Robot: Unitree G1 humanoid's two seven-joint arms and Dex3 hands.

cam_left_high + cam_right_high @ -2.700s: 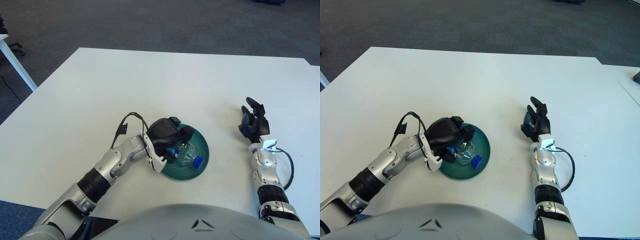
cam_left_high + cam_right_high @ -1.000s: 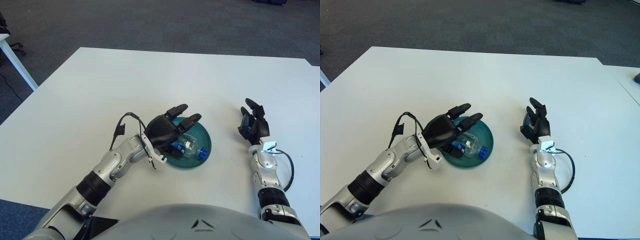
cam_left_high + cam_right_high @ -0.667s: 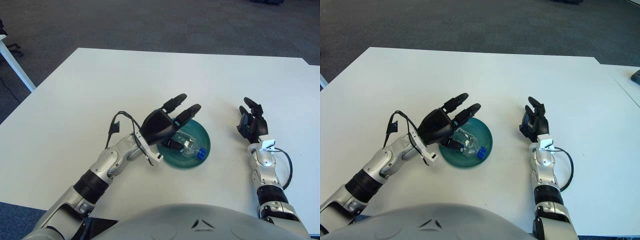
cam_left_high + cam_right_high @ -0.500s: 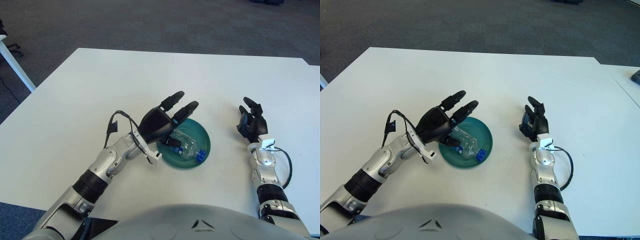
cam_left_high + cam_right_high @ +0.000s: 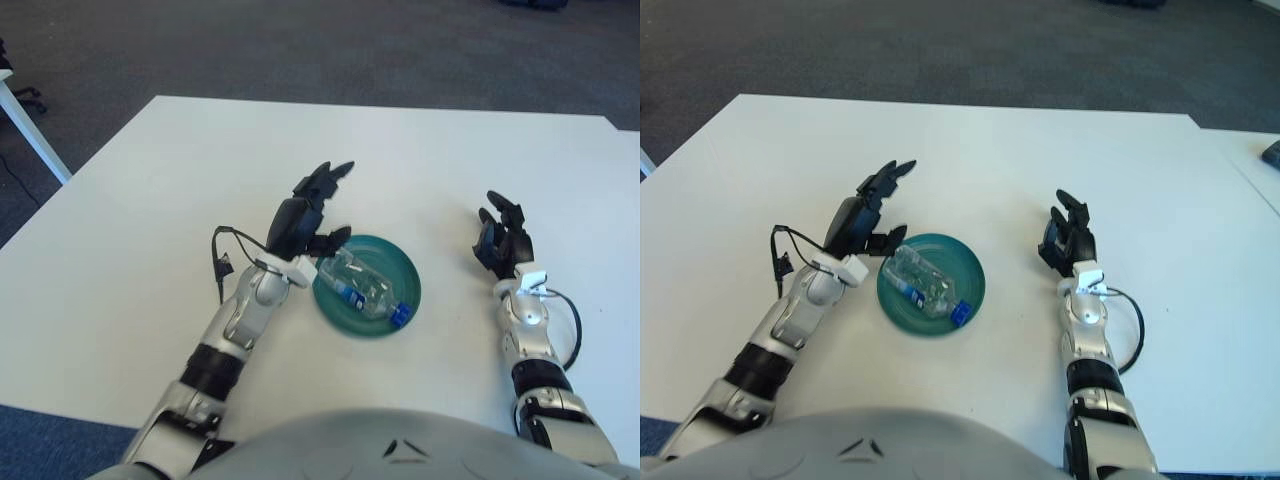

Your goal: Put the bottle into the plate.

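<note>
White surface (image 5: 200,160); green plate (image 5: 400,268) near its front middle, clear bottle (image 5: 362,286) lying inside; left hand (image 5: 310,215) raised just left of plate, fingers spread, released; right hand (image 5: 503,243) idle, well right, fingers relaxed.

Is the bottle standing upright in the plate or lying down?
Lying down: the bottle rests on its side inside the green plate, blue cap toward the robot.

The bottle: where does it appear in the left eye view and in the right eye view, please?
Left eye view: the bottle lies in the plate, just below centre, cap toward the lower right.
Right eye view: the bottle lies in the plate, left of centre.
Shared landmark: the open left hand, raised at the plate's upper-left edge.
</note>
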